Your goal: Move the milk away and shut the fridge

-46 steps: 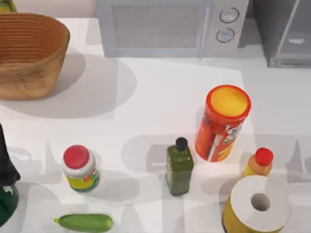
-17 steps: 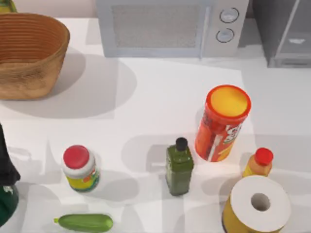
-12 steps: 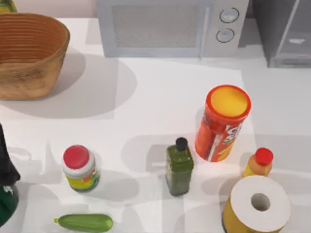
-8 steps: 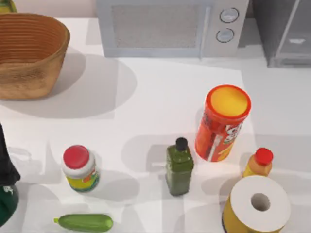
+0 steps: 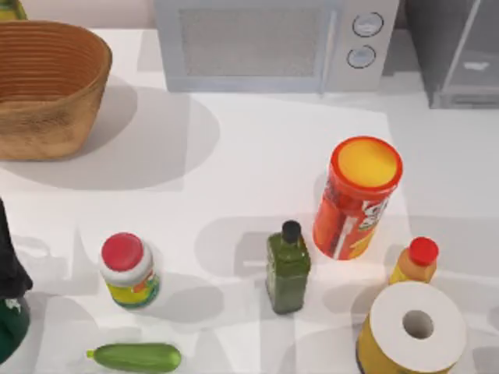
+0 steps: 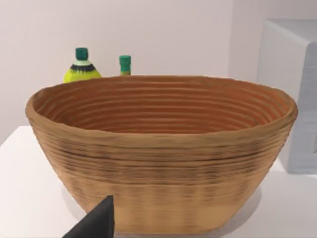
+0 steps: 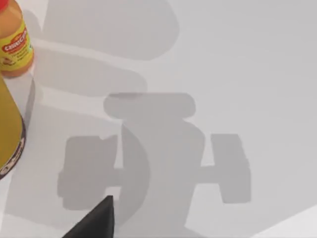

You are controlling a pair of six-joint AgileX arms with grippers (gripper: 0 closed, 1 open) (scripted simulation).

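Black left arm (image 5: pixel 11 288) at the bench's (image 5: pixel 257 164) nine o'clock edge.
Its wrist camera faces the wicker basket (image 6: pixel 161 148); claw state I cannot tell.

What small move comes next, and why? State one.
Probably swing the right gripper toward the fridge at the far right corner of the table. That gripper hangs over bare tabletop beside the yellow sauce bottle, on the right side, while the left arm sits at the left edge.
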